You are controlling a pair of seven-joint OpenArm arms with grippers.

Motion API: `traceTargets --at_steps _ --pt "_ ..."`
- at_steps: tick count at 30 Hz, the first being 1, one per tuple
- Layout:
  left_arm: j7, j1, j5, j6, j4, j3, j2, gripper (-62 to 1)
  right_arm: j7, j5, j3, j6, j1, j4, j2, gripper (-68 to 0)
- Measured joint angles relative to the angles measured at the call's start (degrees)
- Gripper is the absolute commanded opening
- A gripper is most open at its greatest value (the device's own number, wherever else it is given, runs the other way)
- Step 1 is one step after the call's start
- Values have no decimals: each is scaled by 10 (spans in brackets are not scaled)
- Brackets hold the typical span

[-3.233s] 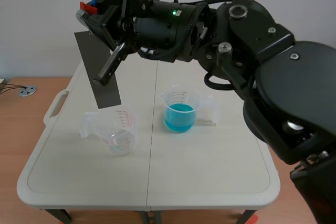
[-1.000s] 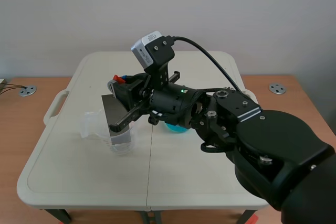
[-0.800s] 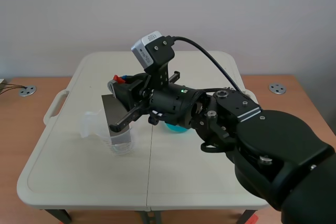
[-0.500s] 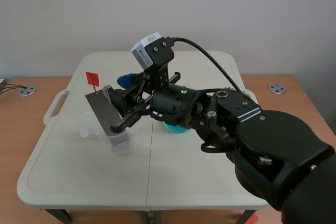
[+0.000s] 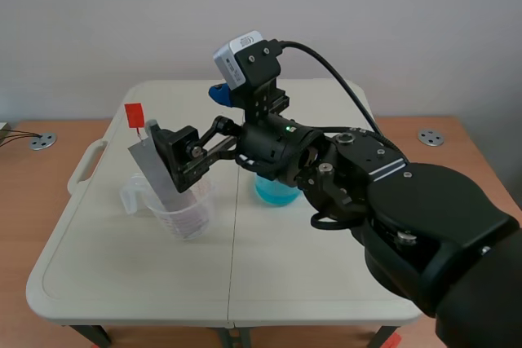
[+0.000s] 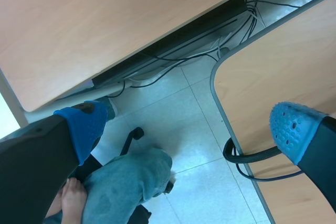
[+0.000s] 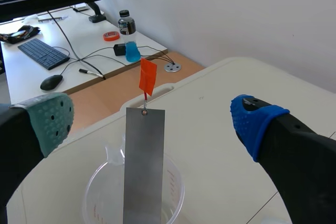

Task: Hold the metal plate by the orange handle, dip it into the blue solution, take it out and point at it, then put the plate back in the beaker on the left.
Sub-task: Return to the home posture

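- Now idle, the left gripper (image 6: 189,129) hangs over the floor (image 6: 173,114) beside a desk (image 6: 79,24), fingers wide apart and empty.
- On the near worktop (image 5: 310,283), the right arm (image 5: 391,209) stretches across from the right side towards the left beaker (image 5: 186,213).
- The right gripper (image 7: 153,121) stands spread wide, with one pad on either side of the plate (image 7: 144,166) and neither touching it.
- A second ago those fingers were clamped at the handle (image 7: 147,76), with the plate already lowered into the beaker. Half a second ago they parted, and the gripper has since lifted slightly clear.
- Three seconds ago the plate hung in the air above that beaker. It now stands with its foot inside the beaker, tilted towards the worktop's left side, and the orange handle sticks up free above it.
- The beaker is upright under the plate's weight.
- Farther back, partly hidden by the arm, the solution (image 5: 273,193) sits in its own beaker, well apart from the plate.
- With the plate back in the left beaker and the hold released, the final step looks done. What seems to remain is drawing the arm away without clipping the leaning plate or its handle.
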State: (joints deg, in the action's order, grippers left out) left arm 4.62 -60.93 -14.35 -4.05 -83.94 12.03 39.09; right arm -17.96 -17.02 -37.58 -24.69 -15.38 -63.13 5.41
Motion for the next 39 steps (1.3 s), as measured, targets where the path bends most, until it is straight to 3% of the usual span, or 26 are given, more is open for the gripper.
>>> traceTargets --at_steps 7,13,19,26,30,39 --pt "-2 0 0 0 0 0 0 14 0 0 22 -1 0 0 3 -10" --pt "-19 35 0 0 1 -1 0 14 0 0 39 -1 0 0 38 -10" --pt "-19 120 -50 5 1 -1 40 14 2 0 52 3 7 -10 83 -10" --pt "-36 231 -51 -1 -2 -1 60 14 20 0 113 14 61 -114 139 -10" --pt "-64 283 -59 -27 -6 -2 60 14 30 -1 148 14 110 -185 172 -10" --pt "-79 392 -70 -61 -7 -68 58 14 44 -1 224 14 226 -284 224 -10"
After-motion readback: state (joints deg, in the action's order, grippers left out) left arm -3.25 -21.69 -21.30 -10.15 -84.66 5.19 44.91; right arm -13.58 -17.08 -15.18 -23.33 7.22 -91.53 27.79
